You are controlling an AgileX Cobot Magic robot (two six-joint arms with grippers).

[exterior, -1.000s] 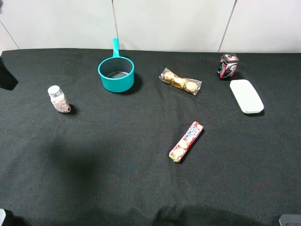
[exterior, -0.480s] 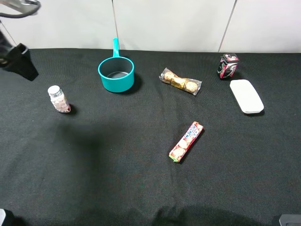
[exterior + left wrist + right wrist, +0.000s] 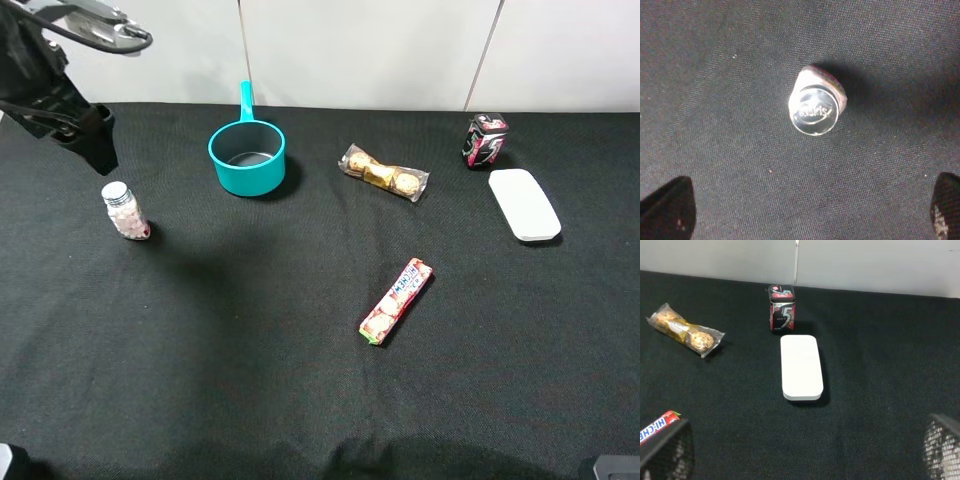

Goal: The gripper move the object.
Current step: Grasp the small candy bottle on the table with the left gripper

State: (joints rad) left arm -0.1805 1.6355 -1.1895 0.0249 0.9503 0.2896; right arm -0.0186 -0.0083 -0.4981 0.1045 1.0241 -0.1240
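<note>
left gripper (image 3: 96, 148) has come in over the last second and now hangs, jaws spread wide and empty, just above the bottle (image 3: 124, 211), which stands untouched at the cloth's (image 3: 300, 400) left side; descent looks next.

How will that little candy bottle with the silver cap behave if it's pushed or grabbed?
The candy bottle stands upright on a narrow base, so a sideways push would probably tip it. Its round body would then likely roll. Small, it is probably light.
</note>
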